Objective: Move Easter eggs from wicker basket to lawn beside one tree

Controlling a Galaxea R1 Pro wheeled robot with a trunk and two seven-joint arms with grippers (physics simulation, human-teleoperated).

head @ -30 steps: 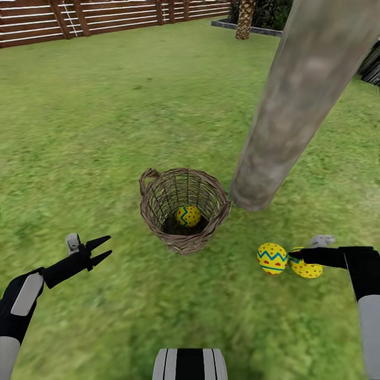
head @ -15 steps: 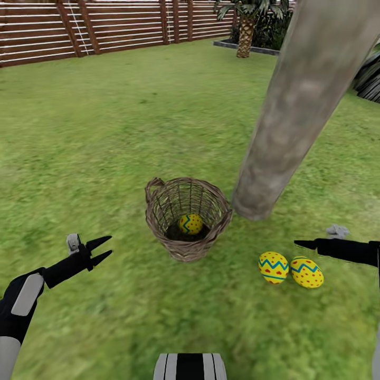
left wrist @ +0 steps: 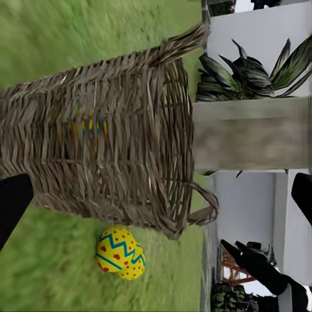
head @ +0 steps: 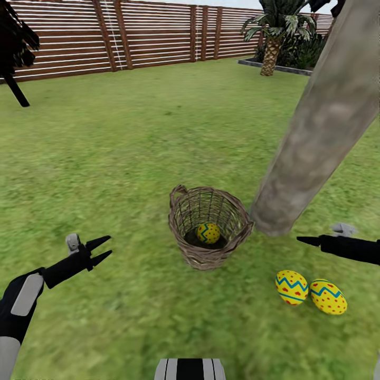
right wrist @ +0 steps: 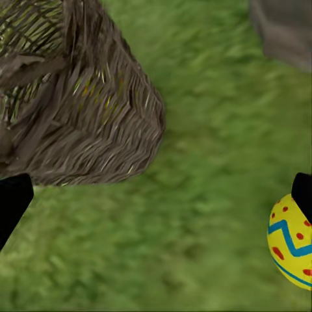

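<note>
Since a second ago the head camera has tipped up and swung, so more of the wooden fence [head: 105,39] and the palm [head: 274,31] now show; the right gripper [head: 306,240] has lifted off the eggs and hangs above them, near the foot of the tree [head: 316,142].

From the head, the wicker basket [head: 208,227] stands upright on the lawn [head: 132,148], mouth up, just beside the trunk's base, one loop handle at its far-left rim. One egg in the basket [head: 209,233] lies at the bottom. Two eggs on the grass [head: 292,287] lie side by side and touching, near the trunk on the robot's right; each lies on its side, long axis slanting toward the lower right of this view. The right gripper's fingers are spread wide, though from this angle they look like a thin point. The left gripper [head: 100,249] hovers well to the left of the basket, fingers spread, empty.

At the left wrist, the basket's woven wall stands between the camera and the trunk, a patterned egg glinting through the weave; two more eggs lie on grass beside it, and the right gripper shows beyond.

At the right wrist, basket wall, blurred grass, and one zigzag egg at the frame's edge, beside a dark fingertip.
</note>
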